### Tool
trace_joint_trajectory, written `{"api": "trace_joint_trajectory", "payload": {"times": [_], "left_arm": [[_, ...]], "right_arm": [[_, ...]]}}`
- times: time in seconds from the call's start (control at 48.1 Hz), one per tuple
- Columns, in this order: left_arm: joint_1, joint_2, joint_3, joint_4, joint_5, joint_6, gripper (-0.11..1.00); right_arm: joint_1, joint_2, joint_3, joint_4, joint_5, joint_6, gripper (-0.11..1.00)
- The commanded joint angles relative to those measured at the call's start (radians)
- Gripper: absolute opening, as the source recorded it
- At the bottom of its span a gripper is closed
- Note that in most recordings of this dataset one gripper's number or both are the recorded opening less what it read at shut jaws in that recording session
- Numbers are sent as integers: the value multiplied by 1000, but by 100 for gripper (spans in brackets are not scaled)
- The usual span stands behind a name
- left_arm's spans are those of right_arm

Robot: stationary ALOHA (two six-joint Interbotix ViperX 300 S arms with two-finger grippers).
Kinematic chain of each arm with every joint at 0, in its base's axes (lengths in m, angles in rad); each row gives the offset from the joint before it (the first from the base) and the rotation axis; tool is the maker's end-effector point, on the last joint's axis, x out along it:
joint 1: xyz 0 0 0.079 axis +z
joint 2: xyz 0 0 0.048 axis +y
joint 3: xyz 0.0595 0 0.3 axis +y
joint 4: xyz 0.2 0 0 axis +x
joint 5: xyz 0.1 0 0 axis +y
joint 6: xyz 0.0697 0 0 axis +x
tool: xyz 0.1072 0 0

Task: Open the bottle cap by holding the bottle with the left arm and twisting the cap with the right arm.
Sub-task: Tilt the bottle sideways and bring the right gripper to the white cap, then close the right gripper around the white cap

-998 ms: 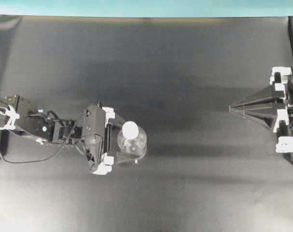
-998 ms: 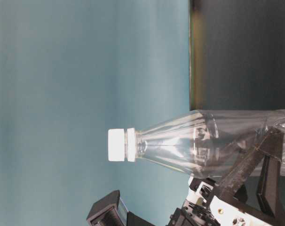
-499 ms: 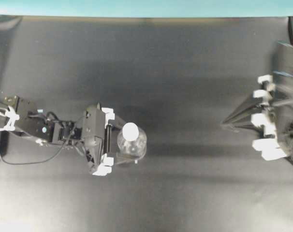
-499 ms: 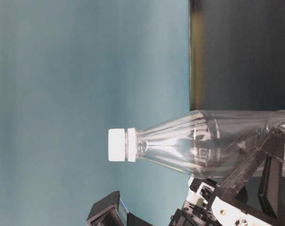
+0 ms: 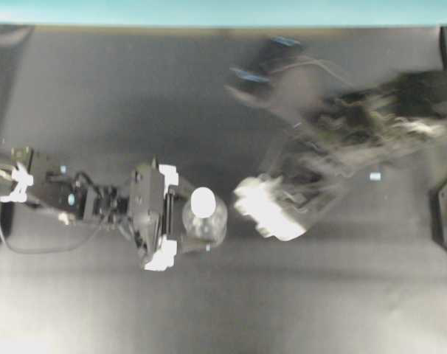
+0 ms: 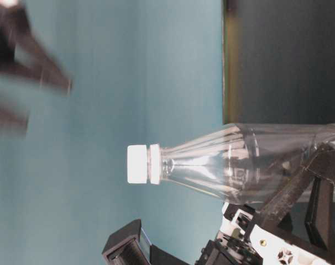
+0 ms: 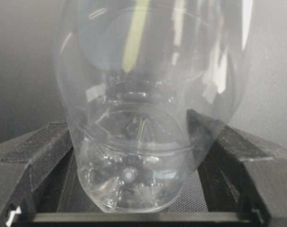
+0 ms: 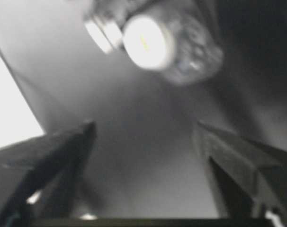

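**Dark mat, teal wall, one bottle between my left fingers**

Dark grey matting [image 5: 98,96] covers the whole work surface, with a teal wall [image 6: 101,83] behind it.

My left gripper [image 7: 136,165] has its jaws set partway apart and pressed against the bottle [image 7: 143,94]: in the left wrist view one black finger [image 7: 34,156] sits against the lower left of the clear body and the other against the lower right, with the bottle's moulded base between them. From overhead the same grip shows as the dark fingers, white at their base, either side of the round glassy body [image 5: 203,221], left of the table's middle. The bottle stands upright on the mat, and the bottle cap [image 5: 202,202] is on its neck, a small white disc seen from above. In the table-level view, which is turned on its side, the cap [image 6: 137,164] sits squarely on the threaded neck and nothing touches it.

My right gripper [image 8: 141,137] has its jaws wide apart and holds nothing; the two dark fingers frame bare mat in the right wrist view, and the capped bottle [image 8: 167,45] lies beyond them near the top of that picture, apart from both fingers. Overhead, the right arm [image 5: 341,133] is a smear of motion blur reaching in from the right edge, its pale gripper end [image 5: 271,210] just beside the bottle on the right and not touching it. The left arm [image 5: 68,203] comes in from the left edge, with its thin cable [image 5: 32,247] looping below it.
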Motion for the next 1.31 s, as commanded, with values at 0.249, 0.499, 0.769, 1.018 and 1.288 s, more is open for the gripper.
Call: {"api": "trace_joint_trajectory", "payload": {"times": [0.249,0.499,0.769,1.018,1.288], "left_arm": [[-15,21,11,3,17,-9,81],[-15,21,9,3,17,-8,81],[-17,21,9,3,15,-8,81],[-17,21,12,3,17,-8,81],[-17,21,12,3,17,-5,81]], "right_arm": [[-17,238,-278,-3,204,115,80],[-21,296,-302,-3,239,135,80],[-20,334,-299,-5,239,132,79],[-12,342,-293,-5,264,123,60],[-11,342,-295,2,281,18,37]]}}
